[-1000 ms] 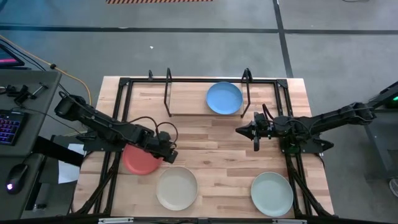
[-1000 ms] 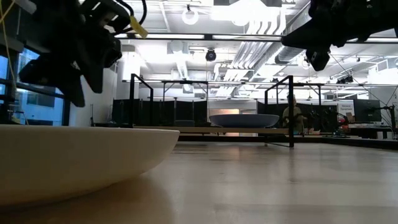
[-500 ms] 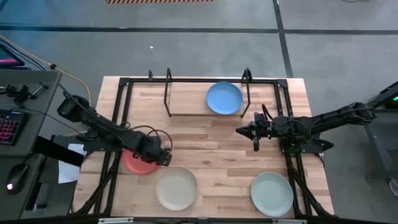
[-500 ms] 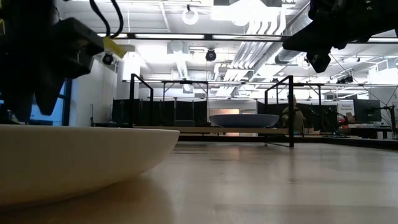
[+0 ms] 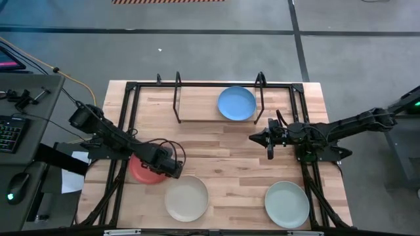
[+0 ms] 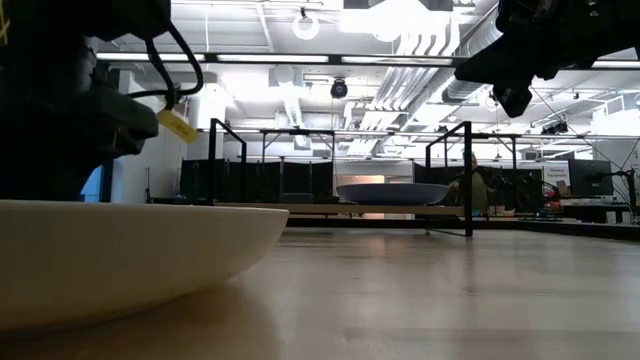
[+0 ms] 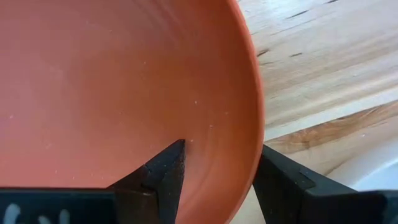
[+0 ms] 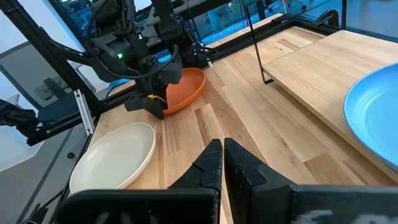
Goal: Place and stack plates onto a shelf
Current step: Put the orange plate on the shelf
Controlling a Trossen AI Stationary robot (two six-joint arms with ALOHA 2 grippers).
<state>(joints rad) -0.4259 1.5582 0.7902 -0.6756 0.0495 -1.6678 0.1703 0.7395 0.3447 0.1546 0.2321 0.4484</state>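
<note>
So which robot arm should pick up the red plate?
The left. The left gripper already straddles the red plate rim, one finger inside, one outside. The right gripper hovers mid-table, farther away.

Under both grippers, a pale wooden table top [image 5: 223,164] of butcher-block planks, edged by a black frame [image 5: 125,111].

Around it, grey concrete floor [image 5: 197,39], crossed by dark straight lines. Far beyond the left gripper, at the floor's edge, a red-and-white striped strip [image 5: 167,1].

Out past the left gripper [image 5: 172,168], off the table's side, a dark desk [image 5: 39,98] with a lit keyboard [image 5: 10,134], a mouse [image 5: 16,187] and a yellow cable [image 5: 72,78] trailing across.

Level across the table, behind the grippers: a high open ceiling [image 6: 300,80] with bright lamps [image 6: 400,15], white pipes and ducts, black frames below, and a blue-lit window [image 6: 95,185] on the left gripper's side.
</note>
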